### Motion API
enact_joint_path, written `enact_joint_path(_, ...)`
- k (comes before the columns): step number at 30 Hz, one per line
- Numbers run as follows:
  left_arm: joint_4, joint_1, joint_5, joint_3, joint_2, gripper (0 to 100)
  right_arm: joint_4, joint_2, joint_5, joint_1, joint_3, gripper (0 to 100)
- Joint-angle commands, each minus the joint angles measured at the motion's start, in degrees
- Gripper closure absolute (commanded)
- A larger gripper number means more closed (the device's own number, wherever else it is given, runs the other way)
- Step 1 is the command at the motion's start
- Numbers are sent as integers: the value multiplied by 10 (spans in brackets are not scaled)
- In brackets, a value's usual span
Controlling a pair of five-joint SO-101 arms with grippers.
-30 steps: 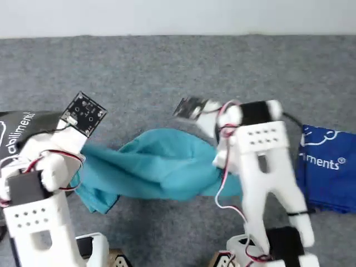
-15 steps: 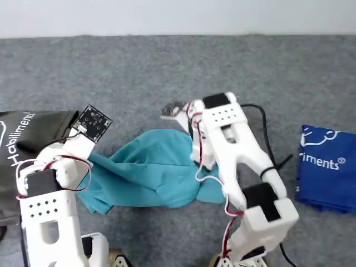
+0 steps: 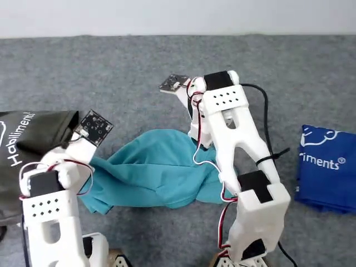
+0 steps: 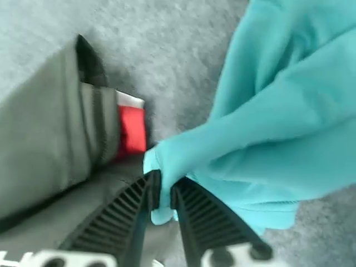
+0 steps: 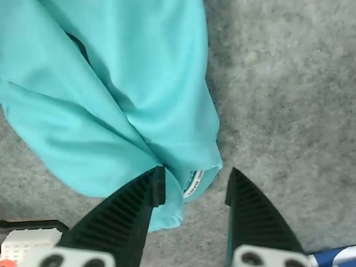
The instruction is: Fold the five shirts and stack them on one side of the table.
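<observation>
We saw the teal shirt lying crumpled in the middle of the table, whose top was a grey, felt-like covering with a fine nubbly grain. The shirt was a thin, smooth knit, gathered into long soft ridges and rolled folds that ran from one arm to the other.

In the left wrist view the left gripper was pinched on a small bunched corner of the teal shirt, its black ribbed fingers pressed close with only the fabric between them. Just beside that corner lay a dark shirt, charcoal and matte, folded flat with white print on it, at the table's left edge as the high view showed it. A small red patch with a white strip along one edge showed next to its fold; we could not tell what it belonged to.

The right gripper stood with its jaws spread wide and nothing between them, poised over the shirt's stitched hem, where a small white label stuck out.

A blue shirt, folded into a neat rectangle with white print, lay well apart at the right edge
</observation>
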Motion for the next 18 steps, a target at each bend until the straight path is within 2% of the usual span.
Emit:
enact_joint_path(1,-13,-4,-1,11,-8,986,25,-75,-2,0,40,836)
enact_joint_path(10,-25,-4,0,16,-8,986,24,-231,28,-20,253,838)
enact_joint_path(14,-36,-3,0,15,-8,986,-13,-205,29,-59,282,838)
enact_joint_path(18,-37,-1,0,15,-8,986,-76,-114,26,-106,246,838)
